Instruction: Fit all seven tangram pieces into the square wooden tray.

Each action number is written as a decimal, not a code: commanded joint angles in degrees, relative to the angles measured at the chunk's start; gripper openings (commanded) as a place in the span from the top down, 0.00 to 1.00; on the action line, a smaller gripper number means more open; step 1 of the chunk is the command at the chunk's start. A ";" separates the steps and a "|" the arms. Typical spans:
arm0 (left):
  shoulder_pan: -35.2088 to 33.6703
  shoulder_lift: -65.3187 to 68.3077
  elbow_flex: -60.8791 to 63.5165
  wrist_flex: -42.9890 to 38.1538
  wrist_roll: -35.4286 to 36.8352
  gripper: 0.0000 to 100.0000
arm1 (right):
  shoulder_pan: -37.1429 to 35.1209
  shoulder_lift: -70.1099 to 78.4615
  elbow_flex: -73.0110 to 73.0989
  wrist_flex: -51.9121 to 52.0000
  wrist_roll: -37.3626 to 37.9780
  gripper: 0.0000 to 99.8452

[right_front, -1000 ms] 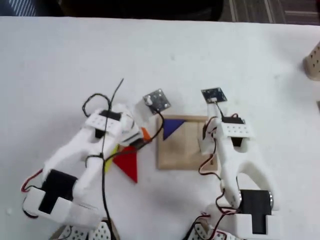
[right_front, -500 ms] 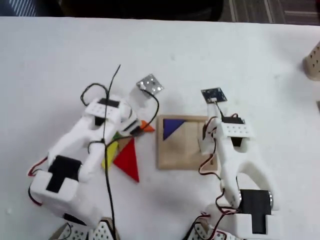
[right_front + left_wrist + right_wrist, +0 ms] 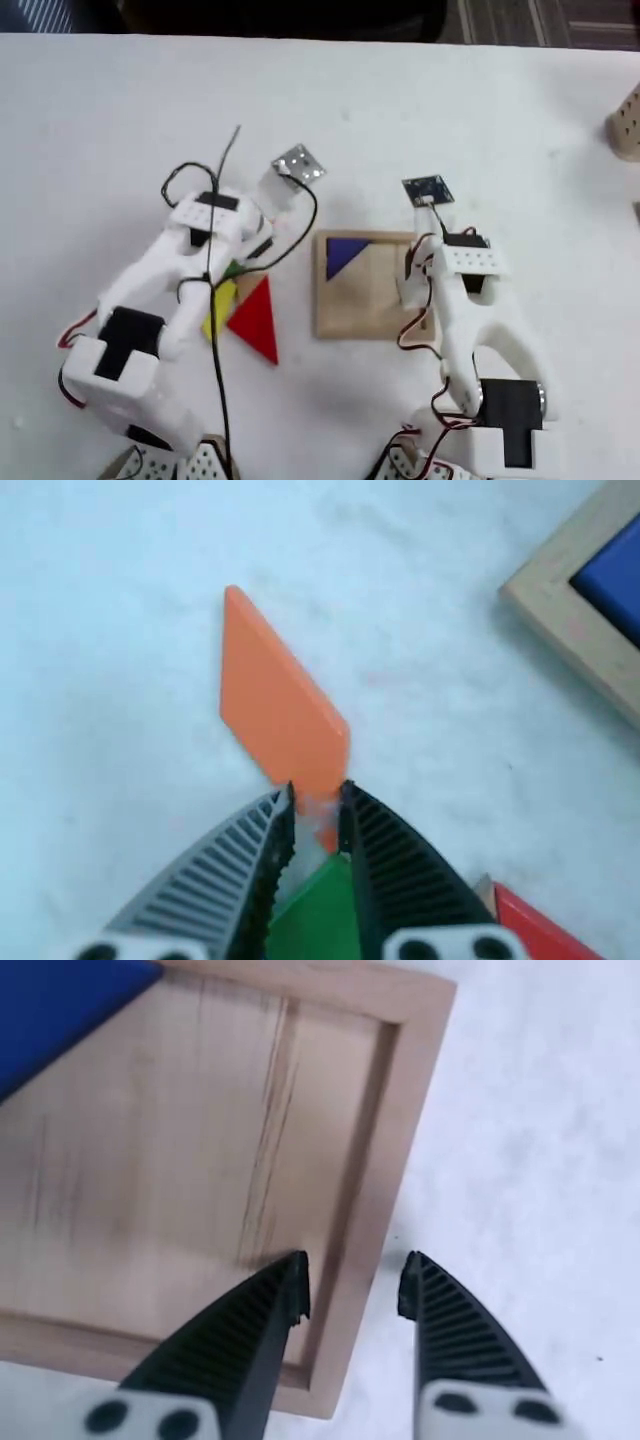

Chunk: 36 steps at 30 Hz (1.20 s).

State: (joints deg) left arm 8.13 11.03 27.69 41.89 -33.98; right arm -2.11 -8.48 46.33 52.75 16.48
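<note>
The square wooden tray point(image 3: 370, 325) lies between the arms, with a blue triangle point(image 3: 342, 254) flat in its far left corner. My left gripper point(image 3: 317, 800) is shut on the near tip of an orange parallelogram point(image 3: 278, 702), just left of the tray point(image 3: 560, 610). A green piece point(image 3: 318, 912) lies under its fingers. Red triangle point(image 3: 255, 315), yellow piece point(image 3: 220, 305) and green piece point(image 3: 232, 270) sit beside the left arm. My right gripper point(image 3: 352, 1280) straddles the tray's right rim point(image 3: 385, 1160), one finger inside and one outside, open.
A tan pegboard object point(image 3: 626, 125) stands at the far right table edge. Loose cables point(image 3: 215, 300) hang over the left arm. Open white tabletop point(image 3: 400, 110) stretches beyond the tray.
The left gripper has drawn back from the tray's far left corner toward the far left, carrying the orange piece. The blue triangle now lies square in that corner. The right arm has not moved.
</note>
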 commanded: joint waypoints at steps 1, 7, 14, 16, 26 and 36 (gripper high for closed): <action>-0.48 -0.31 -3.25 0.26 0.79 0.91 | -0.22 -2.15 -0.26 -0.57 0.53 0.84; -1.19 -0.48 -3.78 -0.09 6.24 0.90 | -0.31 -2.15 -0.26 -0.57 0.53 0.84; -5.85 -2.51 -9.93 4.22 28.31 0.67 | -0.48 -2.15 -0.26 -0.66 0.53 0.84; -5.85 -1.71 -10.64 4.22 32.00 0.63 | -0.48 -2.07 -0.26 -0.66 0.53 0.84; -3.82 11.12 -23.21 9.49 29.01 0.63 | -0.48 -2.07 -0.26 -0.66 0.53 0.84; -4.79 22.81 -37.36 17.67 34.20 0.66 | -0.22 -2.07 -0.26 -0.66 0.53 0.84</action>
State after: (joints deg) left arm 2.95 33.54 -4.75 57.10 -0.92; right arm -2.11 -8.48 46.33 52.75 16.48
